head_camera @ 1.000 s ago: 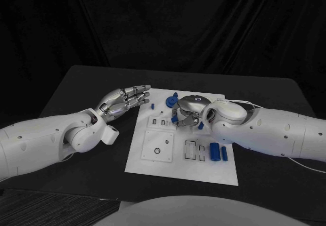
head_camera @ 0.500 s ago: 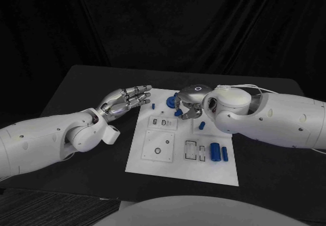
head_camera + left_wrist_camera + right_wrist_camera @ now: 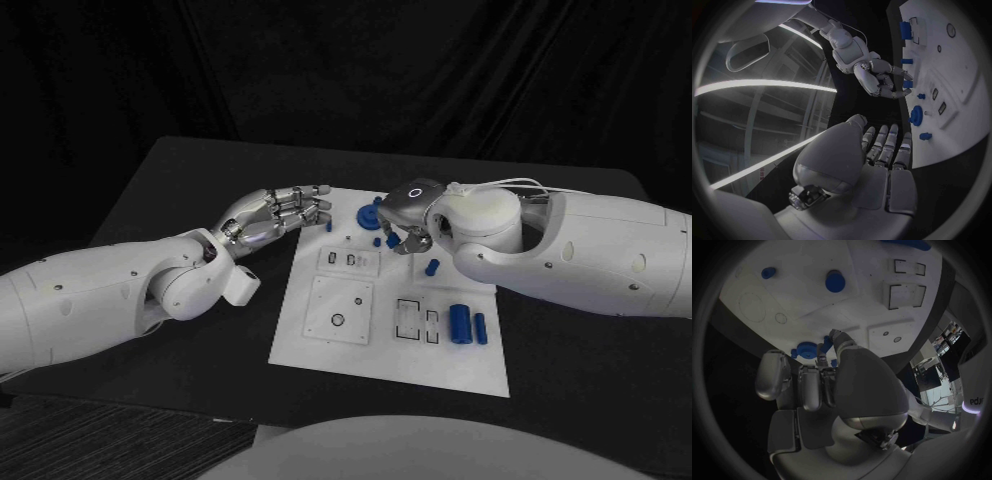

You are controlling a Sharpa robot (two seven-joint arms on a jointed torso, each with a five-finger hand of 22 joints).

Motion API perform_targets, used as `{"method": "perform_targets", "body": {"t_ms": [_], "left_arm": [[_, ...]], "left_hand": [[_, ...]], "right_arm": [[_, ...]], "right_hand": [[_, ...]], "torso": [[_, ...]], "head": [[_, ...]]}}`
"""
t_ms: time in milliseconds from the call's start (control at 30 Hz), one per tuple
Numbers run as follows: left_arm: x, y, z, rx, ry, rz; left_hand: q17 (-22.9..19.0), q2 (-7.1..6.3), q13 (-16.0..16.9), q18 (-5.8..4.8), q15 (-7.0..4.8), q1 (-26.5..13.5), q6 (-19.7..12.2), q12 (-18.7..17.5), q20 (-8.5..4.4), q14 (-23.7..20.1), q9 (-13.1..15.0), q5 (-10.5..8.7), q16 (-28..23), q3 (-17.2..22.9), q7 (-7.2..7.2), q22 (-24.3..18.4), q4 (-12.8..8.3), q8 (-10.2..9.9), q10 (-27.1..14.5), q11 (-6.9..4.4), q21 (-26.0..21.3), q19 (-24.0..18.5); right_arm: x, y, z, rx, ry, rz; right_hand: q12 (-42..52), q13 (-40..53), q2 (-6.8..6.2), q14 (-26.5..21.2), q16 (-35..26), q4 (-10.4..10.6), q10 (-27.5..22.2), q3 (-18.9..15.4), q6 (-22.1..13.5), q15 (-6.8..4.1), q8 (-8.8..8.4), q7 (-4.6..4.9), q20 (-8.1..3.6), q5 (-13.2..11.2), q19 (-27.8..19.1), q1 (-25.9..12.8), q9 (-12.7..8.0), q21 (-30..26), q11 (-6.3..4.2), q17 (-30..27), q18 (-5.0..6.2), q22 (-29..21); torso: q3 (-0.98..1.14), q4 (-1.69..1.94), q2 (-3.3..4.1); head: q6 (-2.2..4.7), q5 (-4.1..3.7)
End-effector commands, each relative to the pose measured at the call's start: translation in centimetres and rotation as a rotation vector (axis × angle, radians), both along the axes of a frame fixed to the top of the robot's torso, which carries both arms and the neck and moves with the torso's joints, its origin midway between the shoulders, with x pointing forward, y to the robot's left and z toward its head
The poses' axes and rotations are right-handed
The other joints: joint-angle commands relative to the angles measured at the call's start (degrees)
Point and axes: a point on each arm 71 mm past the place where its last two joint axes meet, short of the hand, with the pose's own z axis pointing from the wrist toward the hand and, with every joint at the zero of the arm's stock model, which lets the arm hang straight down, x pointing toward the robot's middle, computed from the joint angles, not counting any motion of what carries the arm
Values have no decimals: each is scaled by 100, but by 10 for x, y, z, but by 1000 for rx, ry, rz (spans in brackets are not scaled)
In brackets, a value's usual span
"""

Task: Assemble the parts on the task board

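The white task board [image 3: 340,345] lies mid-table. My right hand [image 3: 407,216] hovers over its far part, fingers curled in, pinching a small blue part [image 3: 392,239]; the left wrist view shows that hand [image 3: 877,77] with blue at its fingertips. Just beside it a round blue disc [image 3: 366,215] stands on the board, also visible as the disc [image 3: 806,349] in the right wrist view. My left hand [image 3: 280,213] hangs at the board's far left corner, fingers apart and slightly bent, holding nothing. A blue peg [image 3: 433,266] stands near the middle.
Two blue cylinders [image 3: 467,324] lie side by side near the board's right edge. A small blue piece sits by the far left corner, close to my left fingertips. Rectangular slots [image 3: 418,320] and a round hole [image 3: 335,321] mark the board's near half.
My right hand has stayed over nearly the same spot, holding the small blue part. My left hand has edged a little nearer to the board's corner.
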Motion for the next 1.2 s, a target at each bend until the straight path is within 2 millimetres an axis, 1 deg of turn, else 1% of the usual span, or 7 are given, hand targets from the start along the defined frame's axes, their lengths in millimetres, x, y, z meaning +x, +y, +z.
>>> {"method": "perform_targets", "body": {"t_ms": [33,67,100,133,233,633,1200], "left_arm": [[-3,-2,3,128,-189,-18],[-3,-2,3,150,-215,-21],[-4,-3,3,164,-231,-24],[-4,-3,2,178,-245,-28],[-5,-4,1,201,-264,-37],[-5,-5,-1,228,-272,-54],[-6,1,-1,236,-258,-40]], "left_hand": [[298,-173,328,400,-113,-17,359,683,-30,911,141,81,697,397,38,368,-70,160,769,4,854,1458],[662,-309,681,539,-294,-1,649,1332,-102,1463,166,64,1437,413,112,550,-160,230,1286,-147,1239,2028],[924,-311,909,602,-391,-18,755,1684,-159,1616,169,81,1886,420,127,650,-182,248,1408,-256,1435,2265],[1613,-378,1514,560,-544,-157,853,2397,-268,1445,145,101,2889,428,152,904,-141,220,1231,-389,1850,2479],[2223,-420,2074,471,-568,-186,899,2802,-378,1084,143,93,3588,659,140,1234,-125,158,1026,-401,2289,2286],[2510,-458,2437,391,-540,-183,904,2834,-464,960,140,87,3734,946,118,1610,-169,91,1007,-397,2744,1949],[2414,-484,2508,313,-446,-264,909,2542,-445,815,142,82,3355,1150,110,1746,-141,57,942,-305,2820,1573]], "right_arm": [[2,-1,3,-29,-65,-1],[2,0,4,-17,-70,5],[2,0,5,-8,-74,9],[2,0,5,1,-78,14],[1,2,6,13,-83,24],[-3,13,-2,6,-67,31],[-9,31,-17,-82,-72,41]], "right_hand": [[95,1519,10,401,-43,-29,587,322,109,-26,56,-75,-1,-63,-37,-13,291,-88,8,1156,176,979],[95,1519,9,403,-39,-35,587,329,119,-27,58,-74,-1,-58,-33,-13,296,-82,8,1160,174,981],[95,1519,8,403,-38,-37,587,332,121,-27,59,-73,-1,-56,-32,-13,297,-80,8,1161,174,982],[95,1519,6,406,-33,-42,587,337,128,-27,61,-71,-2,-51,-28,-14,301,-73,8,1166,172,984],[95,1519,3,407,-32,-47,587,342,134,-27,62,-69,-2,-46,-24,-14,305,-66,9,1167,170,987],[95,1519,-21,403,-40,-63,587,354,122,-24,49,-54,-2,-48,-29,-26,312,-82,18,1159,173,983],[95,1519,-50,403,-42,-124,587,417,92,-11,6,-31,5,-49,-27,-13,325,-95,36,1158,173,981]], "torso": [[8,10,9],[7,11,7],[7,12,5],[6,14,6],[7,6,3],[12,-19,4],[6,7,-2]], "head": [[1,4],[1,7],[1,9],[1,5],[1,3],[1,13],[1,25]]}}
